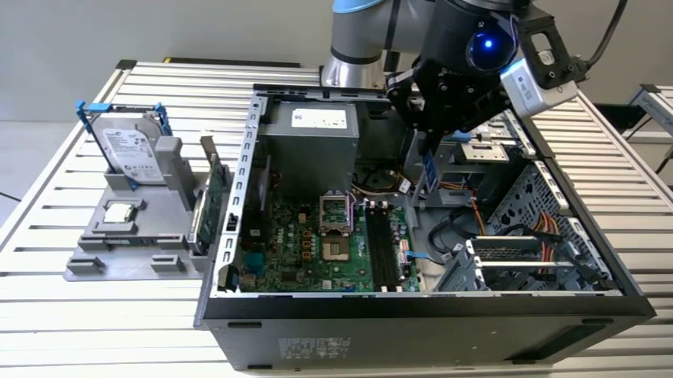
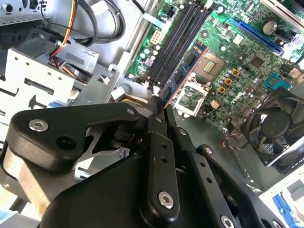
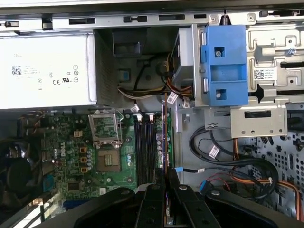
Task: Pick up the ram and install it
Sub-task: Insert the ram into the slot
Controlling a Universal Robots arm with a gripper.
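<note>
Gripper [image 2: 160, 105] jaws clamped on ram [image 2: 186, 70], edge-down over mobo [image 2: 251, 45] mem slots [image 2: 176, 42].

Bench is a table [image 1: 63, 315] of pale aluminium slats, ribs running left-right across the exterior view, dark gaps between them. Plain light-grey wall [image 1: 210, 31] behind its far edge. Smooth grey floor [image 1: 19, 150] shows past the table's corner on the exterior view's left. Second slatted table [image 1: 657, 106] (same profile type, by the look) stands at the far side on the exterior view's right, apart from the first. Light is soft and even, with faint shadows.
</note>
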